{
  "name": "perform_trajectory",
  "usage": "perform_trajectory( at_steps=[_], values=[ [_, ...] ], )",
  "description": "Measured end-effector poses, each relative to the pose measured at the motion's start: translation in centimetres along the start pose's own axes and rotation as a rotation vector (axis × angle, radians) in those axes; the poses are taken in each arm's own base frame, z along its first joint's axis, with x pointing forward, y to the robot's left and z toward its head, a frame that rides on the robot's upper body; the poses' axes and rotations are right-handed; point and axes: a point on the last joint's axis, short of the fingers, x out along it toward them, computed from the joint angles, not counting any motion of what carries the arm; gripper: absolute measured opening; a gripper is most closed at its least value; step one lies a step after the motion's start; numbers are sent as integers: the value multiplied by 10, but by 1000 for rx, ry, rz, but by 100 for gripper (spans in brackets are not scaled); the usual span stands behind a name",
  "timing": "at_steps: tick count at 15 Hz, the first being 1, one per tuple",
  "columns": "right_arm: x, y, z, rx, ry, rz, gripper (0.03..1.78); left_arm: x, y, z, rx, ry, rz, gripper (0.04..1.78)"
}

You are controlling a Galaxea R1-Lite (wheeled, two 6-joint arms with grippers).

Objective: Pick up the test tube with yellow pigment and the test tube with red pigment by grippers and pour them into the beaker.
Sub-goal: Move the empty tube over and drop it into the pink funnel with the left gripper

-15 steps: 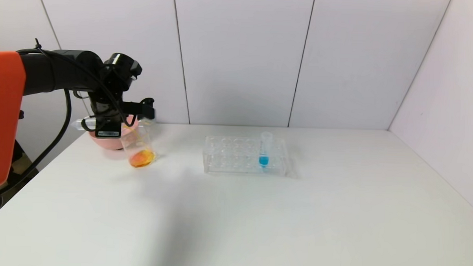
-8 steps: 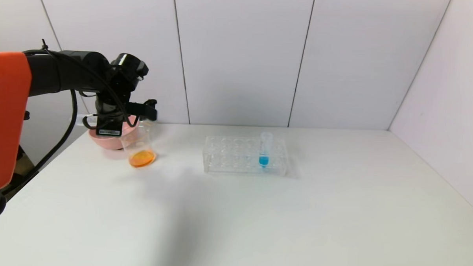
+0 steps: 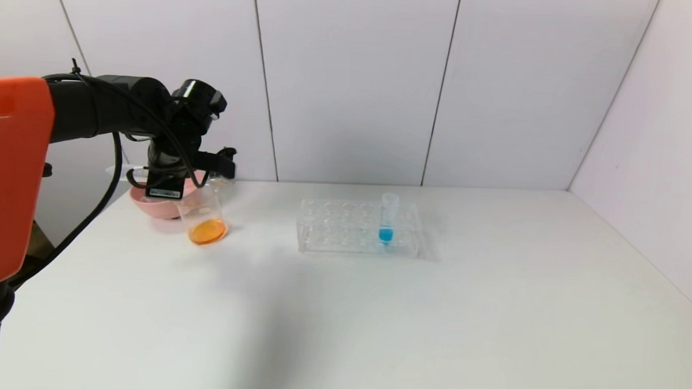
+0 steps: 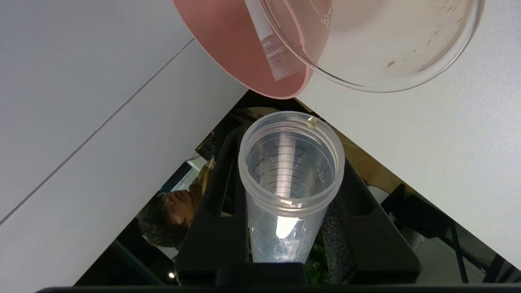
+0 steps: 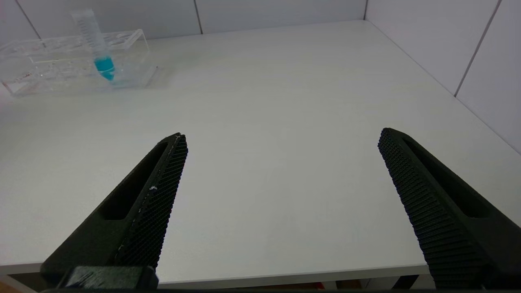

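Head view shows the left gripper (image 3: 223, 164) near the worktop's back left corner, above the beaker (image 3: 203, 215), squeezing an empty test tube (image 4: 290, 179). Orange liquid sits in the beaker, beside the pink bowl (image 3: 150, 202). Right gripper (image 5: 281, 195) is wide open, holding nothing.

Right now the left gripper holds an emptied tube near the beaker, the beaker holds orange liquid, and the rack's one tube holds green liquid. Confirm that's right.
One detail is wrong: the tube in the rack holds blue liquid, as the head view shows. The left gripper does grip an emptied tube near the beaker, which holds orange liquid.
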Motion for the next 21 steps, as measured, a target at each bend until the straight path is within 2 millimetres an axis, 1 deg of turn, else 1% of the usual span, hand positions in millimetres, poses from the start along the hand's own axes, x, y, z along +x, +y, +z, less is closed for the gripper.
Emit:
perform_trajectory(
  at_steps=[3, 5, 9, 11, 13, 15, 17, 19, 21],
  values=[
    [0, 0, 0, 0, 0, 0, 171, -2, 2, -7, -33, -57, -12, 51],
    [0, 0, 0, 0, 0, 0, 171, -1, 4, -18, -101, -159, -58, 51],
    [0, 0, 0, 0, 0, 0, 171, 5, 8, -53, -337, -371, -198, 51],
    [0, 0, 0, 0, 0, 0, 171, 7, 8, -66, -495, -486, -281, 51],
    [0, 0, 0, 0, 0, 0, 171, 7, 11, -84, -688, -593, -324, 51],
    [0, 0, 0, 0, 0, 0, 171, 11, 14, -100, -846, -640, -288, 51],
    [0, 0, 0, 0, 0, 0, 171, 17, 10, -105, -1004, -672, -240, 51],
    [0, 0, 0, 0, 0, 0, 171, 23, 1, -109, -1175, -722, -188, 51],
    [0, 0, 0, 0, 0, 0, 171, 25, -9, -116, -1294, -785, -103, 51]
  ],
)
